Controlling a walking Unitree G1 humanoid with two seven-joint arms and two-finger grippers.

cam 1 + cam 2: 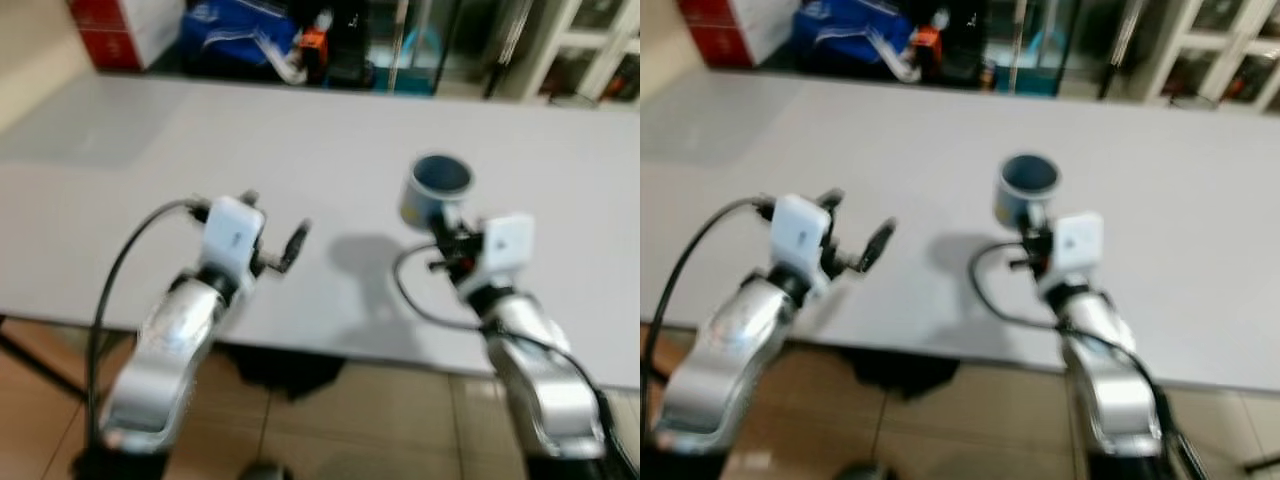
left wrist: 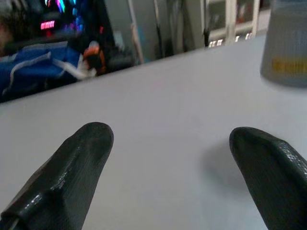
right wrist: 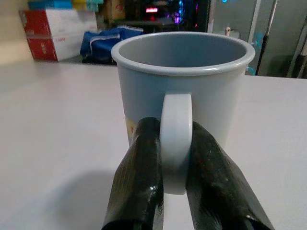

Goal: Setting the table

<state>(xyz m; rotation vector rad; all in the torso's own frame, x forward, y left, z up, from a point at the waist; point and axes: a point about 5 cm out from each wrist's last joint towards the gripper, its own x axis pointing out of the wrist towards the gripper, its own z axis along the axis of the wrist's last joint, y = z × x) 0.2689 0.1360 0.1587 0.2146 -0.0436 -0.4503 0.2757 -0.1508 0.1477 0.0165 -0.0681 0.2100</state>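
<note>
A light blue mug [image 1: 437, 187] with a yellow band is held upright just above the white table [image 1: 300, 150], right of centre. My right gripper [image 3: 175, 143] is shut on the mug's handle [image 3: 175, 139], one black finger pressed on each side of it. The mug [image 3: 184, 81] looks empty inside. My left gripper [image 1: 275, 235] hovers over the table's front part, left of the mug, and is open. Its two fingers [image 2: 76, 167] stand wide apart with nothing between them, and the mug [image 2: 288, 43] shows off to one side beyond them.
The table's front edge [image 1: 330, 350] runs just below both grippers, with tiled floor under it. Beyond the far edge lie a red and white box [image 1: 120, 30], a blue bag [image 1: 235, 35] and white cabinets [image 1: 590, 45]. Bare tabletop spreads to the left and right.
</note>
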